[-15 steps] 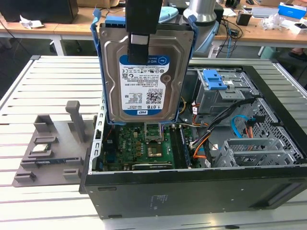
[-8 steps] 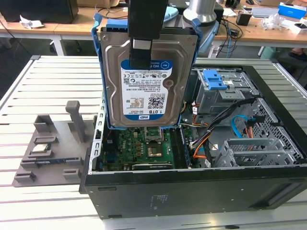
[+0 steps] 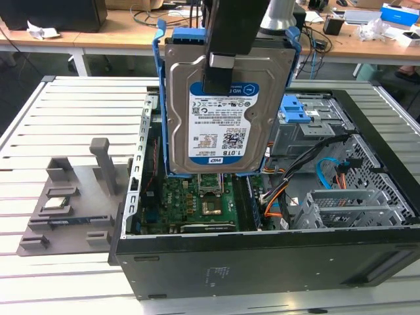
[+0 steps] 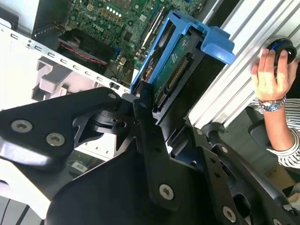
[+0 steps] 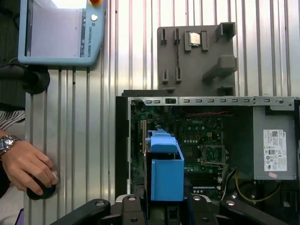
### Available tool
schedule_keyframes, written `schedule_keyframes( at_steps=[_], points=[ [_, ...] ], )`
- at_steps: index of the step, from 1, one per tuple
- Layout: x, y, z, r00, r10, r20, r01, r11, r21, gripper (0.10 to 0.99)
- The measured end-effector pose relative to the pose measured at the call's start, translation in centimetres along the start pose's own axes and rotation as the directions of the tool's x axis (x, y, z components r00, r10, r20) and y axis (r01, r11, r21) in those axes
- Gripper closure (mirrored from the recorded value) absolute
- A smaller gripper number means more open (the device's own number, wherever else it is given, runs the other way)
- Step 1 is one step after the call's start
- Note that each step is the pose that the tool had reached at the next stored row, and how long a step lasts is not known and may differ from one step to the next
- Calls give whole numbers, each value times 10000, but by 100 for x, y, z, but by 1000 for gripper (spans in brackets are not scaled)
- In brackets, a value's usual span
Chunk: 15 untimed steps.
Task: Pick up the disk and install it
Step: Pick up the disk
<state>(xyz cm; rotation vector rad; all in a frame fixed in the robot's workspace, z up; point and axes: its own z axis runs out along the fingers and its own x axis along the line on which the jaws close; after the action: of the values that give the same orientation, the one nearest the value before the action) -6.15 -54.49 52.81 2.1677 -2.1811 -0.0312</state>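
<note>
— Where is the disk in the exterior view?
— The disk point(image 3: 226, 118) hangs upright over the open computer case point(image 3: 262, 262), with its label facing the camera. Blue rails point(image 3: 161, 98) run down its edges. The end effector point(image 3: 216, 79) comes down from above and clamps the disk's upper part, one black finger lying across the label side.
— What's around it?
— The case sits on a slatted metal bench point(image 3: 65, 111). A grey tray point(image 3: 65, 203) lies beside the case, on the exterior view's left. A green circuit board point(image 3: 197, 197) shows inside the case beneath the disk.
— And the second wrist view?
— The end effector point(image 4: 161, 115) is closed on the disk point(image 4: 180, 61), which is seen edge-on with its connector side showing. A hand point(image 4: 268, 75) wearing a watch point(image 4: 273, 104) rests on a round black knob point(image 4: 283, 48).
— The first wrist view?
— It looks down on the disk point(image 5: 164, 173), which is over the case point(image 5: 206, 100) and above the circuit board. The grey tray point(image 5: 197, 51) lies just outside the case wall. A control tablet point(image 5: 61, 33) sits well apart, and the hand point(image 5: 28, 164) covers the knob.
</note>
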Motion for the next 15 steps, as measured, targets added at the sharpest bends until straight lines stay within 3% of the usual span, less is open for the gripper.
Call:
schedule_keyframes(
  at_steps=[7, 13, 15],
  points=[
    [-1, -187, -12, 10000, 0, -1, 0, 10000, -1, 725],
    [-2, -296, -18, 10000, -1, 0, 1, 10000, -1, 725],
    [-2, -368, -23, 10000, 0, -1, 0, 10000, -2, 725]
  ],
)
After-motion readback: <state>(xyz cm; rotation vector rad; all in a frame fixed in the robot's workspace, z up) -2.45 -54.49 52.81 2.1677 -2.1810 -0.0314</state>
